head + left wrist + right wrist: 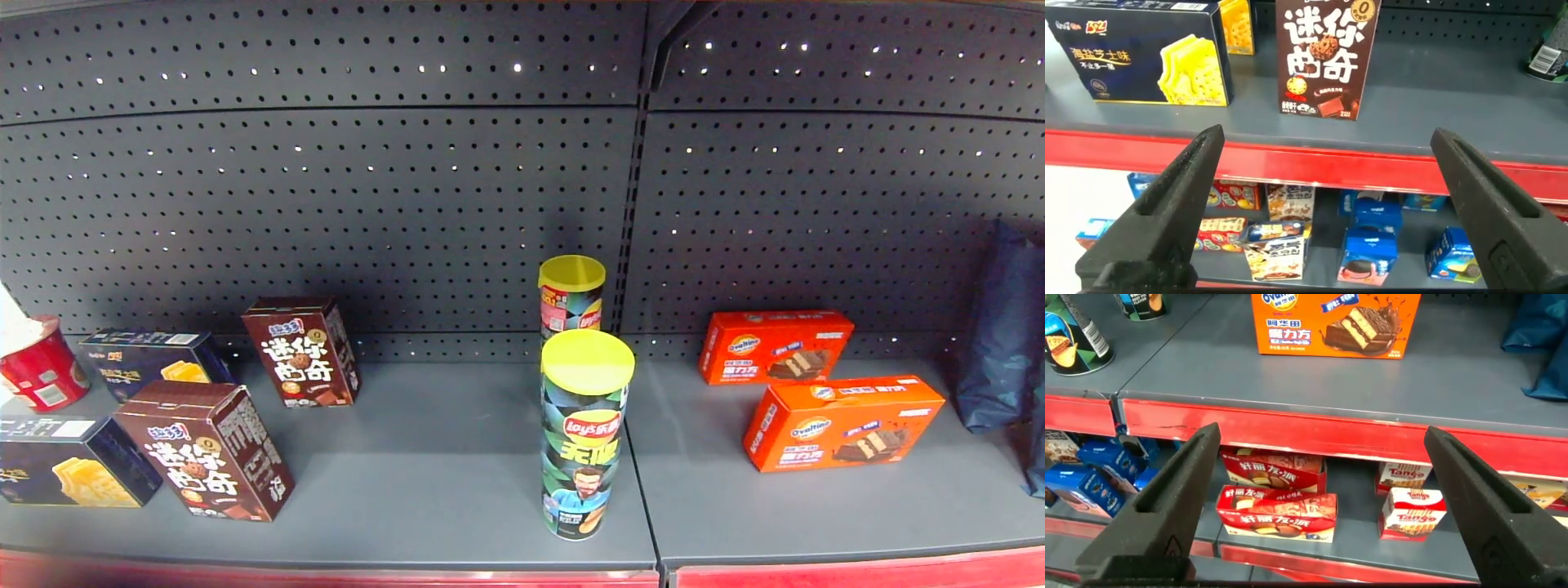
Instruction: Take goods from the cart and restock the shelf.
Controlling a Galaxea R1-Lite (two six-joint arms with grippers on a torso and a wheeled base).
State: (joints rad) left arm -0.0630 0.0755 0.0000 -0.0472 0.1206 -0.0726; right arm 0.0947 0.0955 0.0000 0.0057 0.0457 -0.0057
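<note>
Left pincer (1327, 140) and right pincer (1321, 434) both stand spread wide, empty, just before the shelf's (457, 465) red front edge.

Grey red-edged shelf (441, 465) carries yellow-lidded cans (584, 445), orange boxes (841, 423), brown boxes (214, 461) and navy boxes (73, 461).

both left gripper (1323, 212) and right gripper (1323, 506) spread wide, holding nothing.
</note>
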